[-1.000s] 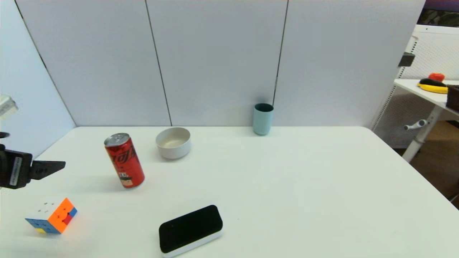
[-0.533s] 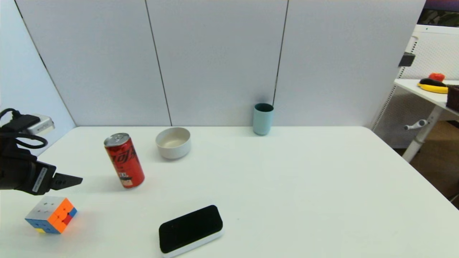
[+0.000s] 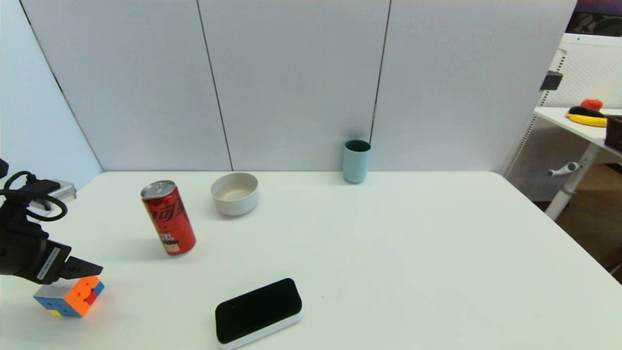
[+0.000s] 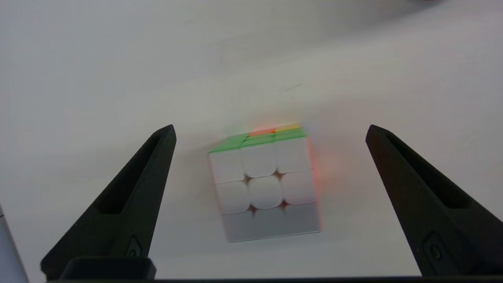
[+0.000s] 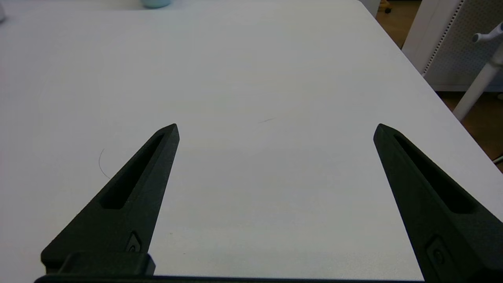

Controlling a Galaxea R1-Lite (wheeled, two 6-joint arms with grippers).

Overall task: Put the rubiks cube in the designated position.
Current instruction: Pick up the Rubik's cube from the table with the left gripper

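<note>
The rubiks cube (image 3: 73, 299) rests on the white table (image 3: 388, 253) near the front left corner, showing orange, blue and white faces. My left gripper (image 3: 77, 271) hovers just above and behind it, open. In the left wrist view the cube (image 4: 265, 184) lies between and beyond the two spread fingers (image 4: 129, 196), touching neither. My right gripper (image 5: 275, 125) is out of the head view; its own wrist view shows it open over bare tabletop, holding nothing. Nothing marks the designated position on the table.
A red soda can (image 3: 168, 218) stands behind and to the right of the cube. A white bowl (image 3: 235, 193) and a teal cup (image 3: 356, 161) stand farther back. A black and white eraser block (image 3: 258, 311) lies front centre. Grey panels wall the back.
My left arm has swung in from the left edge and dropped toward the cube, ending just above it. The cube and the other objects have not moved.
</note>
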